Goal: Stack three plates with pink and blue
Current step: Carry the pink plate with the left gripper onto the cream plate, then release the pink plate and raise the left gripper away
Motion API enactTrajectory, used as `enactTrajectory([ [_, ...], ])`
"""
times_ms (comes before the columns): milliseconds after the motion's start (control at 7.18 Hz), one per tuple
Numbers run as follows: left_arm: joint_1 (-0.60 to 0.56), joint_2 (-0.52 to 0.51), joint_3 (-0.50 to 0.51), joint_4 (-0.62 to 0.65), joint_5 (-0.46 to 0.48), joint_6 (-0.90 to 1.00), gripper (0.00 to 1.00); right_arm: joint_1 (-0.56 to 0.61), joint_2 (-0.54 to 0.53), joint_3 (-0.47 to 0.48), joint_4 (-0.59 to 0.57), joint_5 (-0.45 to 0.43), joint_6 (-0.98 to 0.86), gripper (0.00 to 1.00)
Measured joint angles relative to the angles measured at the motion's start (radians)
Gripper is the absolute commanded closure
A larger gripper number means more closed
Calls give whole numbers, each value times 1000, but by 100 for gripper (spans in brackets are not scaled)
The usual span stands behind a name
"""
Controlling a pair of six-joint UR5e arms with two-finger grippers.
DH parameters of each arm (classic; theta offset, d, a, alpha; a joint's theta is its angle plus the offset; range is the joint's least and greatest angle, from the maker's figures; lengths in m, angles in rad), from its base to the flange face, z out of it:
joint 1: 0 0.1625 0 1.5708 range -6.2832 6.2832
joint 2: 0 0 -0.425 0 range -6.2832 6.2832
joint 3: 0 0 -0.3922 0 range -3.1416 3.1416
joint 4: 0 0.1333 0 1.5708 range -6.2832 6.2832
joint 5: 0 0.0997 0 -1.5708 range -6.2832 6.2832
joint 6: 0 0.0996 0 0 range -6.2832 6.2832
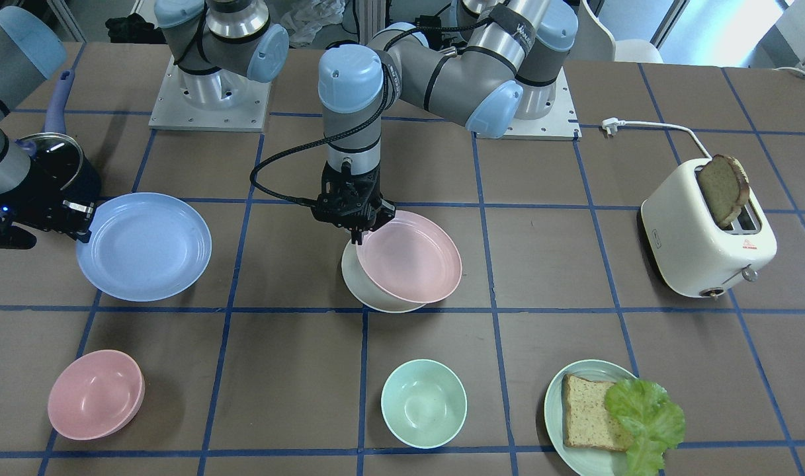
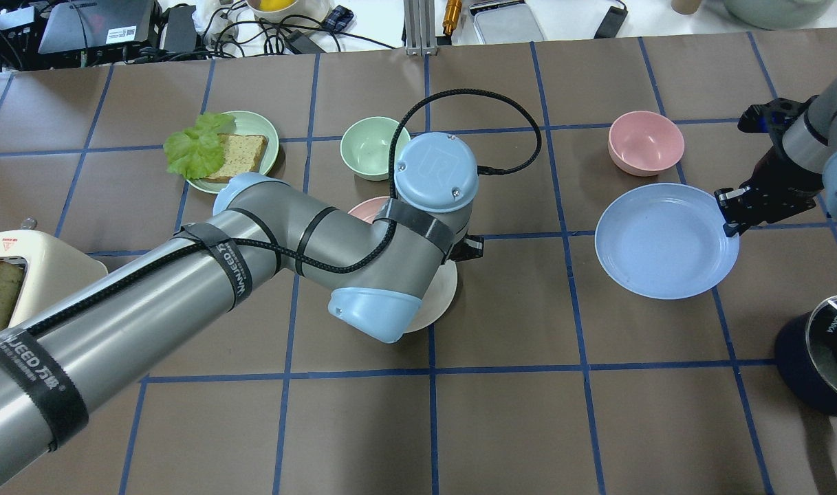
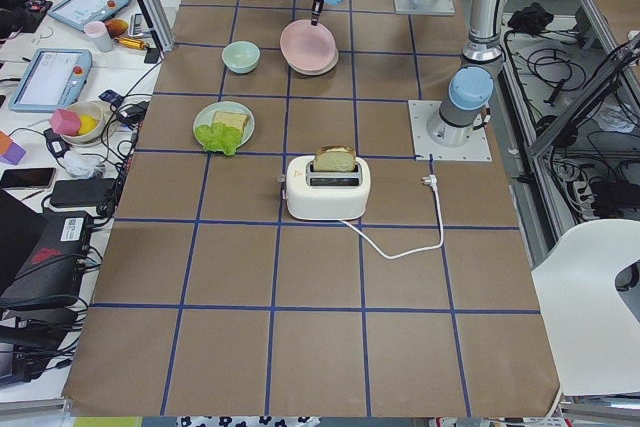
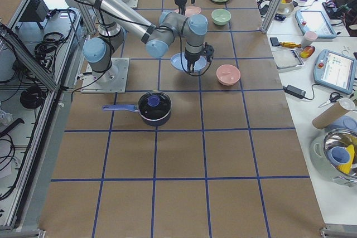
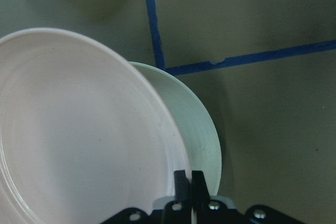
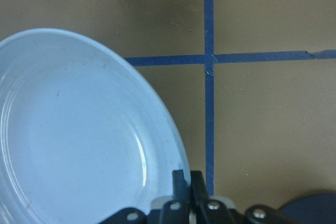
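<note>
**Both grippers grip plate rims: pink over cream at mid-frame, blue at the left.**

Seen from across the bench [image 1: 296, 396], the pink bowl [image 1: 94, 395] and green bowl [image 1: 423, 403] stand nearest, low in the frame and clear of the work. Behind them, at mid-frame, the pink plate [image 1: 412, 258] is over the cream plate [image 1: 376, 299], shifted right so a crescent of cream shows at lower left. It is held tilted, not resting flat. The left gripper [image 1: 357, 233] is closed on its left rim. The blue plate [image 1: 144, 246] sits well apart at the left of the frame, with the right gripper [image 1: 83, 218] pinched on its upper-left rim. As I judge it, the pile lies rightward across the frame from the blue plate, so the right arm must carry the plate that way once the left gripper clears.
</note>
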Motion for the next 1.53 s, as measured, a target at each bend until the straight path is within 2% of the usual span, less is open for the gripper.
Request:
enactTrajectory([
  [697,-8,-84,23,-18,-5,3,100,6,-4,4,2,6,5,100],
  [836,-12,-92,33,-17,-10,-1,27,6,-4,4,2,6,5,100],
  [975,-19,-95,39,-16,-14,-4,0,6,-4,3,1,5,5,100],
  [1533,-13,-53,46,-20,-16,-1,0,8,-6,3,3,5,6,100],
])
